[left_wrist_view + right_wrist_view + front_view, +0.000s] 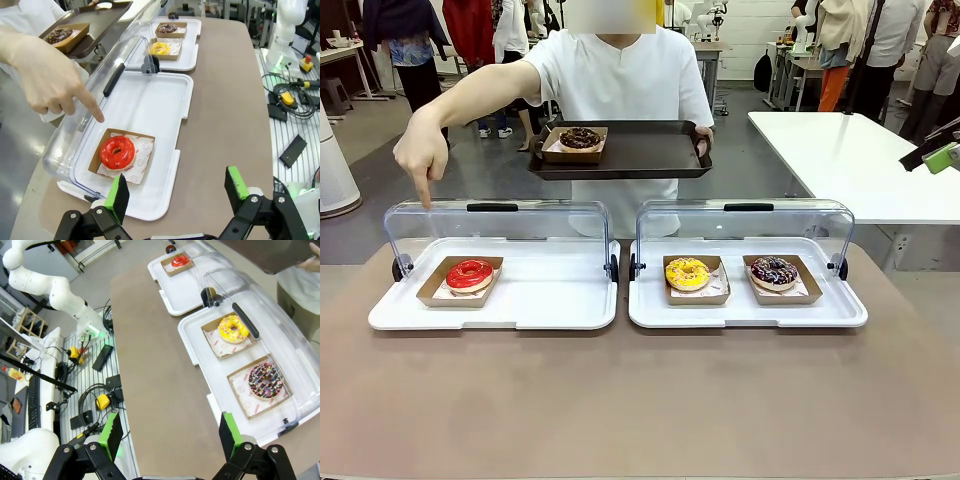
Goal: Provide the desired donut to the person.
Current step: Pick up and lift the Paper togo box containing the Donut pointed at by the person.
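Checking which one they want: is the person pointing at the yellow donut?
No, the person's hand points down toward the red donut in the left tray.

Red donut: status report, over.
Left claw and right claw open, empty. Red donut boxed in left tray, lid up. Person's hand points at it from behind lid.

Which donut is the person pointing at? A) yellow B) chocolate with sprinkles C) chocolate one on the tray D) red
D: the person's hand aims its index finger down over the left case, right above the red donut.
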Action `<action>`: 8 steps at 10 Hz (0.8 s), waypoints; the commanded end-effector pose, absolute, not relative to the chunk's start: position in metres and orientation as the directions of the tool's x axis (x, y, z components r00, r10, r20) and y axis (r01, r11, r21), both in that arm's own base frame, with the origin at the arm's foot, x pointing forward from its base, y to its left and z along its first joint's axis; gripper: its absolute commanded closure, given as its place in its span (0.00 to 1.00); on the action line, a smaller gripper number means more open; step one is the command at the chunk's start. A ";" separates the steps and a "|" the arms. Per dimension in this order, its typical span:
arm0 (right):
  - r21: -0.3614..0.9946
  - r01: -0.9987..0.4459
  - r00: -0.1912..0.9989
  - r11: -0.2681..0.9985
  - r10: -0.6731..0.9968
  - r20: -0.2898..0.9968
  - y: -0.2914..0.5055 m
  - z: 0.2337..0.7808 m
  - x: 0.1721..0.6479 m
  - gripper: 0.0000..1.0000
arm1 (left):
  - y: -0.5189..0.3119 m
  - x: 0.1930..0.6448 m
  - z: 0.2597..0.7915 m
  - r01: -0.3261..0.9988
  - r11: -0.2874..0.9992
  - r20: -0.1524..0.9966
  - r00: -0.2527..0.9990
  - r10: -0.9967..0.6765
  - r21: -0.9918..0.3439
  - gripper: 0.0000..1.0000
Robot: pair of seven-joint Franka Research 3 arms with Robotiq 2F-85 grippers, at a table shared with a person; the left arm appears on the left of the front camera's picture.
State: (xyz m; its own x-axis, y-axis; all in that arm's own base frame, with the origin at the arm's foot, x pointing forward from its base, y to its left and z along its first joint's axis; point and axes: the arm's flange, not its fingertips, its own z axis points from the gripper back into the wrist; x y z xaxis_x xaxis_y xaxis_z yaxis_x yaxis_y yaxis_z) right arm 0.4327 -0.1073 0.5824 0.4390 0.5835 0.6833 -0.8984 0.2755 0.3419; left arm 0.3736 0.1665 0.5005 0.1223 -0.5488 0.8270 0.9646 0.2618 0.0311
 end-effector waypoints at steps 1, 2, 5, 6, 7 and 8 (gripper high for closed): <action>0.345 -0.896 0.443 0.278 0.583 0.681 -0.106 0.584 0.433 0.00 | 0.159 0.384 0.518 0.968 0.237 0.716 0.106 -0.690 0.085 0.00; 0.345 -0.896 0.443 0.278 0.583 0.681 -0.106 0.584 0.433 0.00 | 0.151 0.389 0.526 0.982 0.180 0.618 0.104 -0.779 0.062 0.00; 0.345 -0.896 0.443 0.278 0.583 0.681 -0.106 0.584 0.433 0.00 | 0.115 0.402 0.533 1.000 0.027 0.395 0.025 -0.919 0.000 0.00; 0.345 -0.896 0.443 0.278 0.583 0.681 -0.106 0.584 0.433 0.00 | 0.094 0.404 0.525 1.000 -0.002 0.295 -0.006 -0.955 0.014 0.00; 0.345 -0.896 0.443 0.278 0.583 0.681 -0.106 0.584 0.433 0.00 | 0.075 0.407 0.514 0.999 -0.011 0.223 -0.021 -0.975 0.047 0.00; 0.345 -0.896 0.443 0.278 0.583 0.681 -0.106 0.584 0.433 0.00 | 0.058 0.408 0.500 0.998 -0.015 0.159 -0.025 -0.987 0.068 0.00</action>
